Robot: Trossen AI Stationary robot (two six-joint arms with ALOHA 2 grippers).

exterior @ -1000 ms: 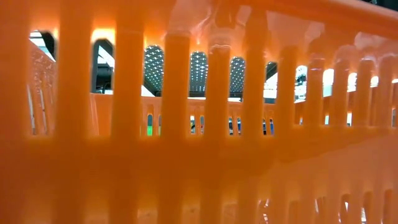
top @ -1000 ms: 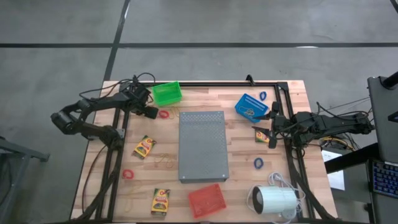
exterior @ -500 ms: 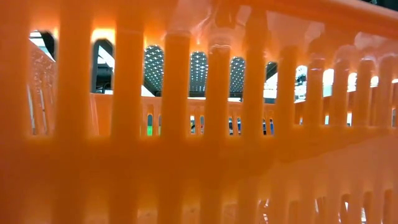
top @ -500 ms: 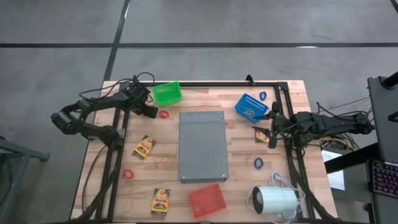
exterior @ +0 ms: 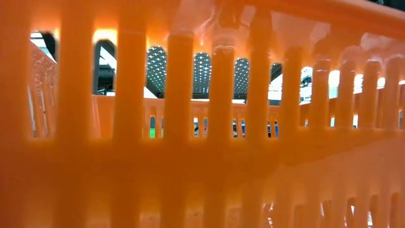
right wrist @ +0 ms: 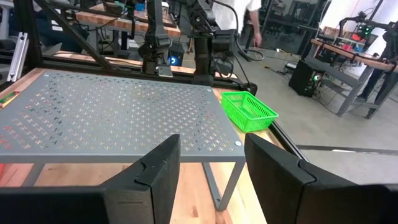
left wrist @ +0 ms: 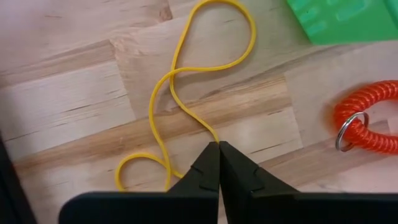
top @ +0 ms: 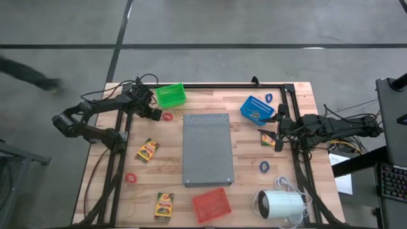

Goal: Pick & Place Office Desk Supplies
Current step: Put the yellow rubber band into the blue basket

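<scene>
The low view is almost wholly blocked by the orange slatted wall of a basket pressed against the lens; only slivers of a lit room show between the slats.

From above, a wooden counter stands on a grey concrete floor. At its far left, the left claw sits low just beside a green basket. In its wrist view the fingers are pressed together on a yellow rubber band lying looped on the wood, with a red coiled ring close by.

Nearer on the left lie 2 yellow crayon boxes and another red ring. A grey perforated slab fills the middle, with a red basket at its near edge. On the right are a blue basket, a blue ring and a white cylinder.

The right claw hovers at the right edge with fingers apart, partly hiding a third crayon box. Its wrist view shows a workshop behind, where a person stands, cut off at the top.
</scene>
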